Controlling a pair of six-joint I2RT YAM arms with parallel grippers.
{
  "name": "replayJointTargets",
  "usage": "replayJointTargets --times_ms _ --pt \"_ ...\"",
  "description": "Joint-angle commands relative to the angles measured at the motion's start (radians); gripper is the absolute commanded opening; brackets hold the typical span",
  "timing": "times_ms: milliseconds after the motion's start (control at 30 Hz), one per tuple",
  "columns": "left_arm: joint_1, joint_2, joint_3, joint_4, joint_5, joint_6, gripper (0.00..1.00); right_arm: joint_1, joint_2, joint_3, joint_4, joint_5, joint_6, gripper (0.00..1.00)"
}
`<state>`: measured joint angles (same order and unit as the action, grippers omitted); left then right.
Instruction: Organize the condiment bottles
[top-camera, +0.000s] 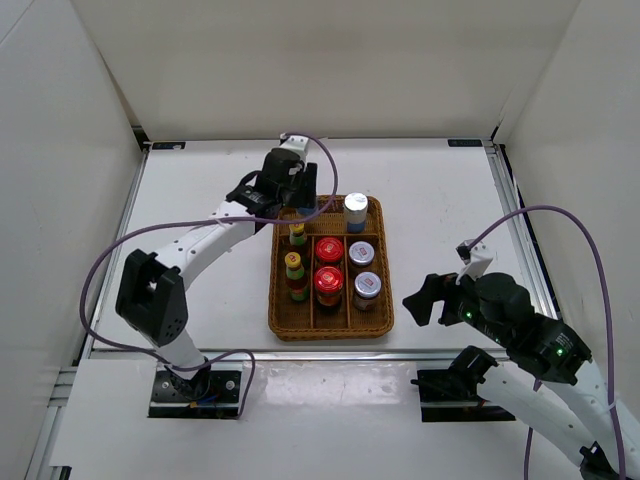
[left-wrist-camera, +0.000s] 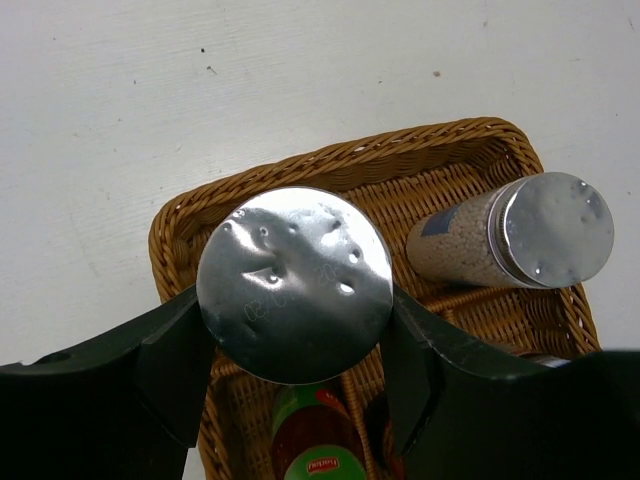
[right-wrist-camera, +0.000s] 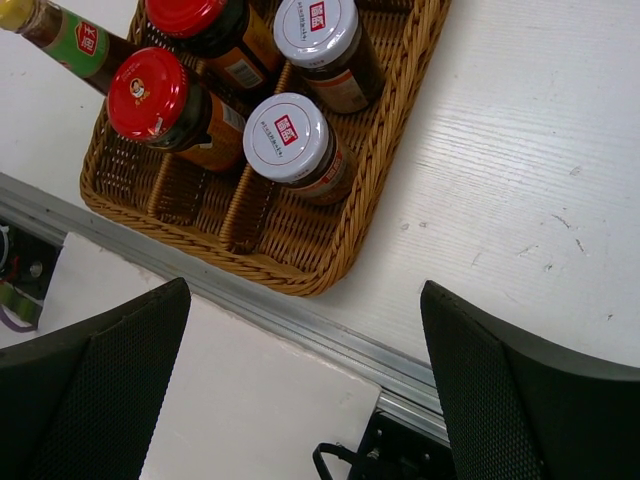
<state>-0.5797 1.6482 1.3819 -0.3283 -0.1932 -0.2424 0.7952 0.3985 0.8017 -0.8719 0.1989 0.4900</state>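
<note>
Two states: I see left end effector (left-wrist-camera: 295, 345) clamping silver-capped bottle (left-wrist-camera: 293, 282) over wicker tray (left-wrist-camera: 470, 140); right end effector (right-wrist-camera: 305, 390) spread wide.

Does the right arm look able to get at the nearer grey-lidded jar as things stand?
Probably yes: the right hand hangs open near the tray, the nearer grey-lidded jar sits in its right-hand column, and nothing stands between.
</note>
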Motion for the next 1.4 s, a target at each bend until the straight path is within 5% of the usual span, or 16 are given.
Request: replayJointTargets --times_ms 0,300,433,867,967,1200,1367 --pt "-0.005 0.002 -0.001 0.106 0.021 0.008 0.61 0.007 -0.01 -0.004 0.027 0.019 -0.004 0.99" --pt "-0.005 0.098 -0.007 0.115 0.021 0.008 0.73 0.007 -0.01 -0.004 0.027 0.028 0.005 0.99" --pt "-0.005 0.124 0.058 0.081 0.021 0.018 1.0 0.016 -0.01 -0.004 0.018 0.063 0.018 0.99" --pt "-0.005 -0.126 0.164 -0.06 -0.095 0.141 1.0 0.027 0.063 0.028 -0.042 0.145 0.076 0.99" --pt "-0.005 -0.241 0.109 -0.107 -0.156 0.15 1.0 0.027 0.053 0.028 -0.042 0.131 0.067 0.99" --pt "-0.005 -0.718 -0.39 -0.101 -0.213 0.118 1.0 0.027 0.065 0.079 -0.042 0.066 -0.02 0.99" --pt "0.004 -0.952 -0.561 -0.112 -0.275 0.161 1.0 0.027 0.141 0.218 -0.113 0.16 -0.088 0.99"
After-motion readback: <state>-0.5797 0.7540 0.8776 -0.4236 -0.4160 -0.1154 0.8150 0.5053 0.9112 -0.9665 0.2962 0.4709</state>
